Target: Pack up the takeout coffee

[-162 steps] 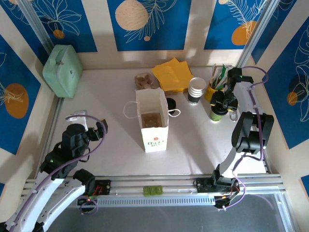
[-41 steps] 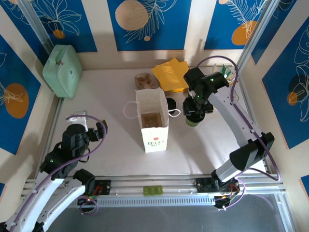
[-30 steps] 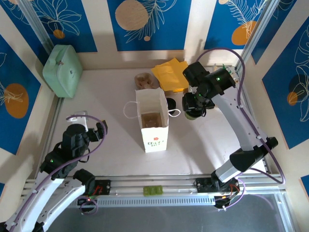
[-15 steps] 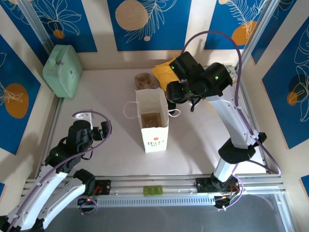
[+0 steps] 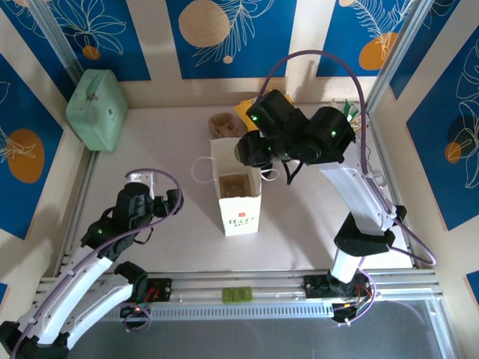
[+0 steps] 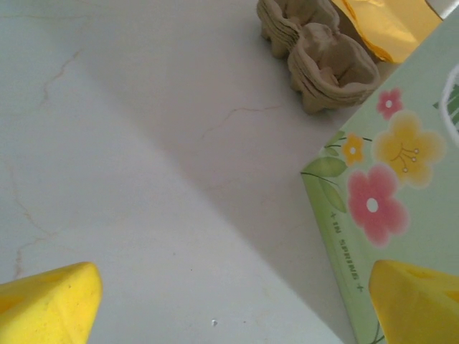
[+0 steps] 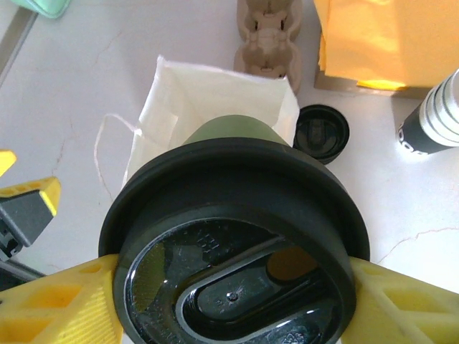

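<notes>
Within right end effector [image 7: 231, 304]: takeout coffee [image 7: 235, 188]

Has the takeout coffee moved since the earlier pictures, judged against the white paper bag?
Yes. Held by the right gripper, the takeout coffee went left, from well right of the paper bag to above its far rim.

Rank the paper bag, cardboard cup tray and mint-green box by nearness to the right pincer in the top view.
1. paper bag: right under the right pincer.
2. cardboard cup tray: just behind the bag, to the pincer's left.
3. mint-green box: far back-left corner.
</notes>
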You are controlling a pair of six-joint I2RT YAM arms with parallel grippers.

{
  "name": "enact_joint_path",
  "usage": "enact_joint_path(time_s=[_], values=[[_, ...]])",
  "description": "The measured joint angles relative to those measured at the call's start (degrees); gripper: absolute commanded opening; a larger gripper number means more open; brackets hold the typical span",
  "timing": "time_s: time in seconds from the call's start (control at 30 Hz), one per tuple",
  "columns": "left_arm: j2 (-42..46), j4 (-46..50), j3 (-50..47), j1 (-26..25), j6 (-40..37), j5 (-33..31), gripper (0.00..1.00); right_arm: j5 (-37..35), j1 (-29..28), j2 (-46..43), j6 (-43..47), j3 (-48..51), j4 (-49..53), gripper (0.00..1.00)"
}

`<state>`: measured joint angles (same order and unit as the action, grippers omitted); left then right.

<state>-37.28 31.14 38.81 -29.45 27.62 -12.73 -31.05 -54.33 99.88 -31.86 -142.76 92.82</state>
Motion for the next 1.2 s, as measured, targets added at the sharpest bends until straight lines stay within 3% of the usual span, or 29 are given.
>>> enact_joint_path(time_s=[0.5, 1.2], values=[[-1.9, -11.6, -5.7, -5.6, 0.7, 7.6, 0.92, 4.2, -3.0, 0.0, -3.2, 16.0, 0.0, 0.66], [-11.2, -29.7, -10.9, -23.1, -6.8, 8.6, 0.91, 9.4, -0.7, 0.1, -2.0, 17.2, -0.6, 0.66]])
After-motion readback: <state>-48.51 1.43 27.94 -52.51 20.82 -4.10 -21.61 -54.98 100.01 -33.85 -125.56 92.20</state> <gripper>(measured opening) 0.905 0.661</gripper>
